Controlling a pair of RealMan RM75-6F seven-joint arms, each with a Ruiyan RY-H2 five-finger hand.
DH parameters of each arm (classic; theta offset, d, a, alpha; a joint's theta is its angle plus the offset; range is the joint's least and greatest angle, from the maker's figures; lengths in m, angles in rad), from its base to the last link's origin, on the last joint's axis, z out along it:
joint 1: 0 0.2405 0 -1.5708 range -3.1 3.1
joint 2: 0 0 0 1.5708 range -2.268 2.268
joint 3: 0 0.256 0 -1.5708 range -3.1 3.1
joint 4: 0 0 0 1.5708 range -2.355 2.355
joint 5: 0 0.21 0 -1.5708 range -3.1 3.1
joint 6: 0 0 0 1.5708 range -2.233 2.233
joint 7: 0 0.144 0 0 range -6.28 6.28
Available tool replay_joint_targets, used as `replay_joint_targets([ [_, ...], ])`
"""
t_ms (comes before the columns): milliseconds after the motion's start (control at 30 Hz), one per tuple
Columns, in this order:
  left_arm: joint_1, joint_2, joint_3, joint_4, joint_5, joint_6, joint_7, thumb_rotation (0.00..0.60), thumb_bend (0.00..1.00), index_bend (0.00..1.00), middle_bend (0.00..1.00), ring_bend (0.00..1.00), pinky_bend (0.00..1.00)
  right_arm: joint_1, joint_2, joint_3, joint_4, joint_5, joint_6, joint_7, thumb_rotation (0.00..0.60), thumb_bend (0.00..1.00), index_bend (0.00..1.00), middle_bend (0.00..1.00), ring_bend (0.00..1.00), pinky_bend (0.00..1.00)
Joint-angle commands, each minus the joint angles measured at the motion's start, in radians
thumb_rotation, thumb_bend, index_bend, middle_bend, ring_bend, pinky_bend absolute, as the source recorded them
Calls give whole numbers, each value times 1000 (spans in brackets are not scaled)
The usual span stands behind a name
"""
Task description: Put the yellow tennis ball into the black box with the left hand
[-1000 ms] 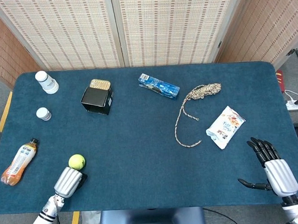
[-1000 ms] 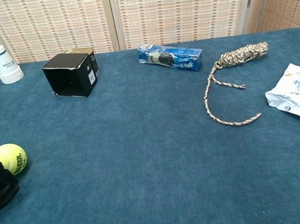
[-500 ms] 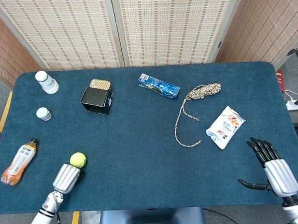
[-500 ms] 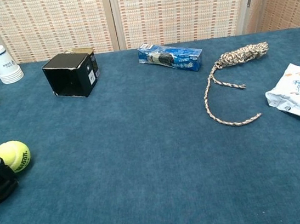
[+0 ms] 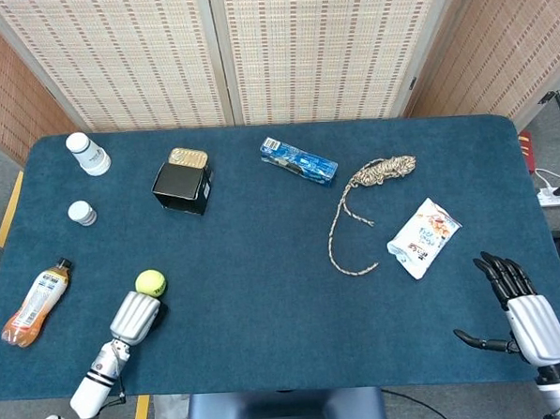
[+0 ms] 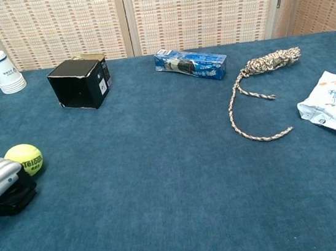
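While the left hand point(image 5: 136, 316) is lying low on the table point(image 5: 264, 257), its silver back is facing up and hiding the fingers, so I cannot tell how they are set. It is touching the ball point(image 5: 150, 283), just beyond it. Farther ahead of it, well apart, the box point(image 5: 182, 187) is sitting. Off at the opposite near corner, the right hand point(image 5: 520, 302) is hovering with fingers spread, holding nothing; the chest view is missing it.

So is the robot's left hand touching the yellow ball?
Yes. In the chest view the left hand sits right up against the yellow tennis ball, and neither view shows a gap.
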Motion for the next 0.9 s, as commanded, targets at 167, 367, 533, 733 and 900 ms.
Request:
replay_joint_targets([
  [167,-61,-19,-38,21,-38,-52,1,600,692,1000,1000,1000,1000,1,0,2,6,6,-3,8,544,0,0,0,0,0],
  [367,-119,-20,-70,47,-66,-87,-7,600,693,1000,1000,1000,1000,0,-2,5,3,17,-9,2,545,0,0,0,0,0],
  [533,-176,-25,-83,71,-80,-144,-26,600,693,1000,1000,1000,1000,5,-6,4,-5,16,-21,-18,543,0,0,0,0,0],
  [733,-226,-60,-88,118,-95,-212,-52,600,694,1000,1000,1000,1000,8,-10,9,-11,30,-32,-32,544,0,0,0,0,0],
  [900,-265,-82,-100,153,-111,-243,-76,600,693,1000,1000,1000,1000,15,-12,15,-13,49,-52,-40,544,0,0,0,0,0],
])
